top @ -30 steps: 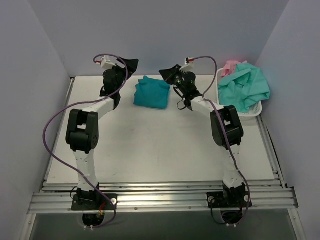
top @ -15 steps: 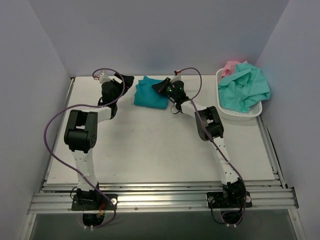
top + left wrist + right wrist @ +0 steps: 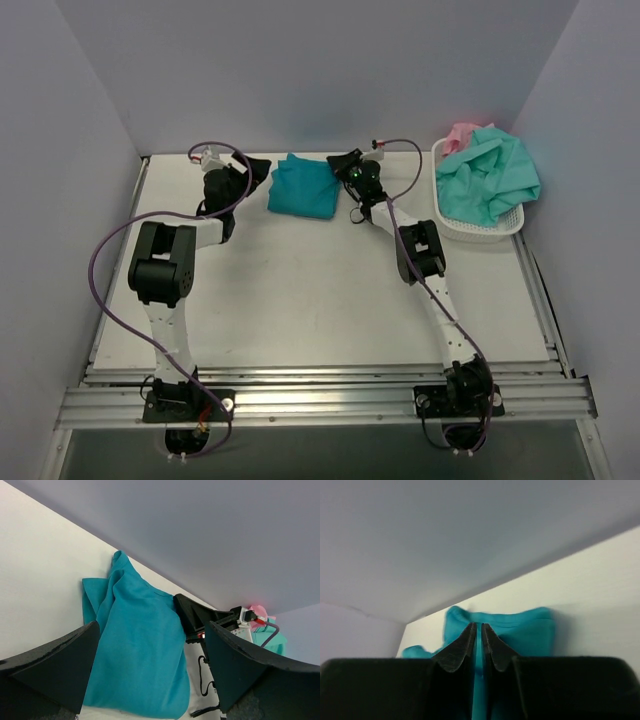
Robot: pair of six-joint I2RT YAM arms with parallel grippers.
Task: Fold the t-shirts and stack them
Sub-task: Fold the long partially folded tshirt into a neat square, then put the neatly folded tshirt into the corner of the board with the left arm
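Note:
A deep teal-blue t-shirt (image 3: 303, 186) lies folded on the table at the back, between my two grippers. My left gripper (image 3: 256, 172) is wide open and empty just left of it; in the left wrist view the shirt (image 3: 140, 655) lies ahead between the spread fingers (image 3: 55, 665). My right gripper (image 3: 342, 165) sits at the shirt's right edge with its jaws shut to a thin slit. In the right wrist view the shirt (image 3: 530, 630) lies just beyond the fingertips (image 3: 478, 626). Nothing shows held.
A white perforated basket (image 3: 478, 226) stands at the back right, with a mint-green shirt (image 3: 490, 175) draped over it and a pink one (image 3: 462, 131) behind. The back wall is close behind the shirt. The right gripper also shows in the left wrist view (image 3: 195, 616).
Both grippers came down toward the teal shirt. The right one swung left onto its right edge, then drew back a little to the right. The shirt has not visibly moved.

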